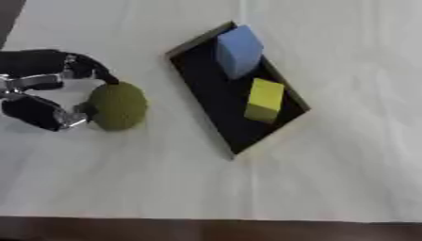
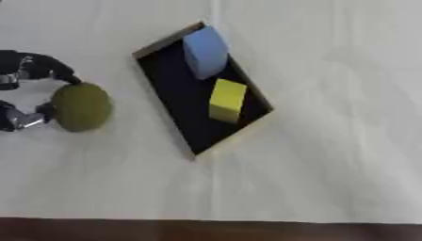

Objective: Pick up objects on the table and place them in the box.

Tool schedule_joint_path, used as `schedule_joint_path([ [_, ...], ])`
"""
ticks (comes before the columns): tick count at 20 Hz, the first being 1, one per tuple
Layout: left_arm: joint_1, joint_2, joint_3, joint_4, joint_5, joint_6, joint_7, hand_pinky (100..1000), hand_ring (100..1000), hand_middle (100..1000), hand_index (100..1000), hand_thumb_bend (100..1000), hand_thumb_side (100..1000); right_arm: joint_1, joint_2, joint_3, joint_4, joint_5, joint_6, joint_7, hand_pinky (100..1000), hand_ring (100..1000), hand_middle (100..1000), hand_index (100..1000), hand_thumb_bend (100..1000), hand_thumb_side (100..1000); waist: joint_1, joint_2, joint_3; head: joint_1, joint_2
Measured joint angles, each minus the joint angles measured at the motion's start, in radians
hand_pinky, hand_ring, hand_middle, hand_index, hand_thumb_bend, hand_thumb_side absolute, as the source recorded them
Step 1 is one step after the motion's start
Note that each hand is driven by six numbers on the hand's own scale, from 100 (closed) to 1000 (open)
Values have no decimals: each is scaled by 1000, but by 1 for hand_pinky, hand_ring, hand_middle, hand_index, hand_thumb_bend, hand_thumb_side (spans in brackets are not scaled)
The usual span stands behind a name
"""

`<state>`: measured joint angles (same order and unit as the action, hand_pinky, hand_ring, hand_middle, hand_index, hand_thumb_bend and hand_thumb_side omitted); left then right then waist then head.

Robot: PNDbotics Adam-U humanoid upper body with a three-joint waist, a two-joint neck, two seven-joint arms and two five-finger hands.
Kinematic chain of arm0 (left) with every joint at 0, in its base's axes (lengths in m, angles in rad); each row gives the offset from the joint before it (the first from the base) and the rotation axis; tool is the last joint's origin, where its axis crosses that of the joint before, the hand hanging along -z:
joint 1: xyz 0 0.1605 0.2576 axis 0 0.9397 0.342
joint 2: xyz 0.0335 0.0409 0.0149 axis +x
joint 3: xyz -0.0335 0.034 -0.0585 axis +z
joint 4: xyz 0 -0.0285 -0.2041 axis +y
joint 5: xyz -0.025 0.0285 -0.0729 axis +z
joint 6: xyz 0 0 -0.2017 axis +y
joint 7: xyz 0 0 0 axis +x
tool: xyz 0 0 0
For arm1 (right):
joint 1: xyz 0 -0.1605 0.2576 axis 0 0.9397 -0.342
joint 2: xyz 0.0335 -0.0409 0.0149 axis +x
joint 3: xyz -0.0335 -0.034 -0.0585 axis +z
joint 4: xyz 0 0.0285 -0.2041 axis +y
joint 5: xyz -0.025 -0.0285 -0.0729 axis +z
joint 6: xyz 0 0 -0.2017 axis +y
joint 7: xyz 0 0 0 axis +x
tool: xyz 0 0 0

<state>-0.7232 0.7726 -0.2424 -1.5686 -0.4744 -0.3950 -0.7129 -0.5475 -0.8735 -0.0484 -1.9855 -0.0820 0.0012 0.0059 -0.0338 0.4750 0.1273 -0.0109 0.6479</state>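
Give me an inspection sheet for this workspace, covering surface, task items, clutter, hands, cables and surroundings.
Surface: white table, covered in lightly creased white material.
Job's things: black box lies askew, holding a blue block at its far end and a yellow block nearer; olive-green round object lies outside, left of the box.
Clutter: nothing seen.
Hands: left hand has open fingers at the left side of the round object; right hand not in view.
Cables: nothing seen.
Surroundings: dark brown strip along the near edge.
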Motion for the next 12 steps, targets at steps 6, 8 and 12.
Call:
schedule_joint_path([
  [6,0,-8,-2,4,-70,-23,23,990,937,802,945,246,408,3,8,0,0,-7,8,5,860,765,618,759,100,503,0,1,2,0,-7],
  [8,-1,-14,-2,14,-89,-33,33,970,923,777,922,245,426,5,10,-1,0,-9,11,6,859,763,615,757,100,504,1,1,2,0,-7],
  [12,-9,-32,-1,39,-135,-40,70,886,839,638,838,213,356,11,17,-1,0,-13,17,12,859,761,613,754,100,506,1,2,1,0,-7],
])
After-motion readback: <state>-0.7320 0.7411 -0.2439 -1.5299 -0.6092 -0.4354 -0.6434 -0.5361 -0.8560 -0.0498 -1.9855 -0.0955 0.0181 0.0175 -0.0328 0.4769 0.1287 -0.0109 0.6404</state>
